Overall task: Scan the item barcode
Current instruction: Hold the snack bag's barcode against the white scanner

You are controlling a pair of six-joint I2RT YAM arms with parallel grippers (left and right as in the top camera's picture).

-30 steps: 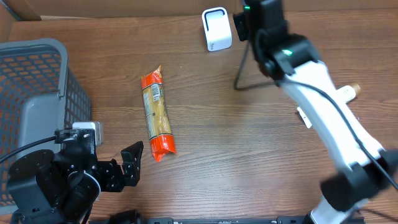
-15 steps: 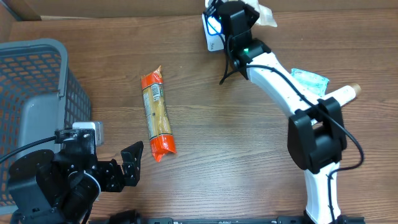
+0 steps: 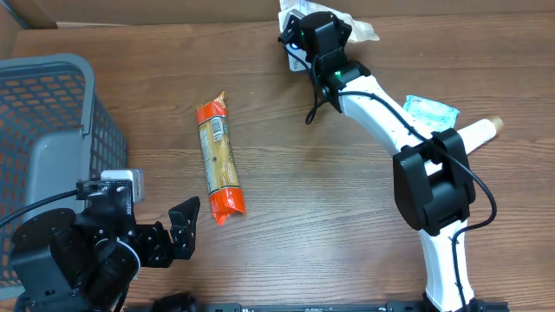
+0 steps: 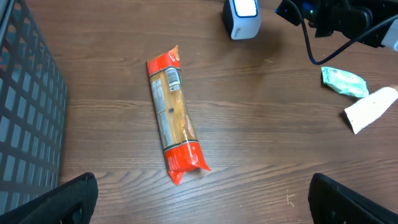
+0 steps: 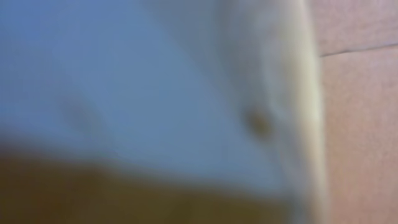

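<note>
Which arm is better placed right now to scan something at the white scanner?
Right. The right gripper is shut on a pale packet directly at the scanner. The left gripper is open and empty, well away from it, beyond the orange package.

The bench is mid-brown wood with darker grain streaks. At its left edge the basket is grey, its walls a square mesh. The packet has orange-red ends, a tan middle and a white label with dark print. The scanner by the far edge is white with a pale blue glowing face. Toward the right edge lie a mint-green pouch and a white tube with a tan tip. The right arm is white with black joints. The left pincer is black.
</note>
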